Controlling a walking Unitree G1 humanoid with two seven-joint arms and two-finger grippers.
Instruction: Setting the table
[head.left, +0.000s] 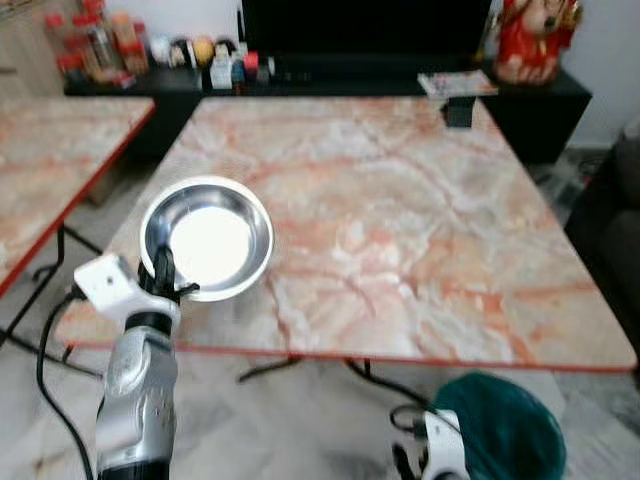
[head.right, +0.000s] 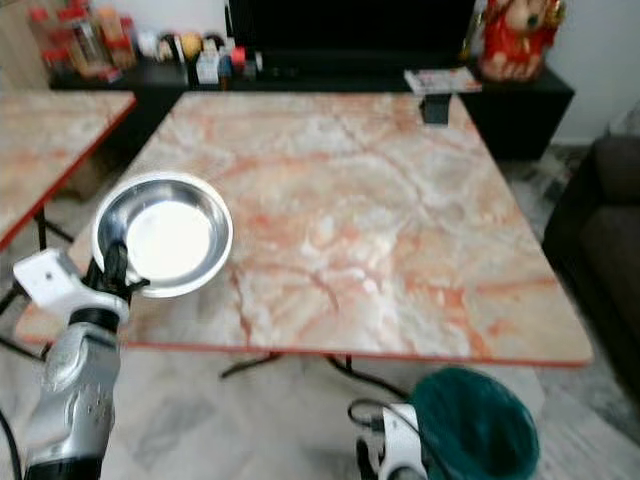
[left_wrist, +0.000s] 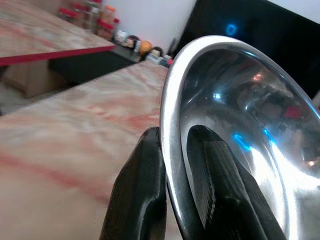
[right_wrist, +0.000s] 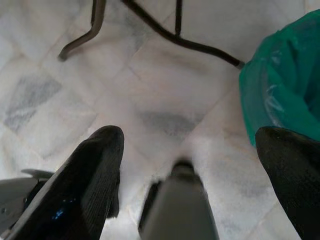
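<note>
A shiny round steel bowl (head.left: 210, 238) hangs over the front left corner of the marble-patterned table (head.left: 400, 230). My left gripper (head.left: 167, 283) is shut on the bowl's near rim, one black finger inside and one outside, as the left wrist view shows at the rim (left_wrist: 170, 135) between the fingers (left_wrist: 145, 190). The bowl (head.right: 165, 233) looks empty. My right gripper (right_wrist: 195, 165) hangs low beside the table's front edge with its fingers (right_wrist: 95, 170) spread wide open above the floor, holding nothing.
A green bin (head.left: 505, 425) stands on the floor by my right arm. A second marble table (head.left: 50, 160) is at the left. A dark low cabinet (head.left: 330, 80) with bottles, small items and a red figurine (head.left: 535, 35) runs behind. Black table legs (right_wrist: 165, 35) cross the tiled floor.
</note>
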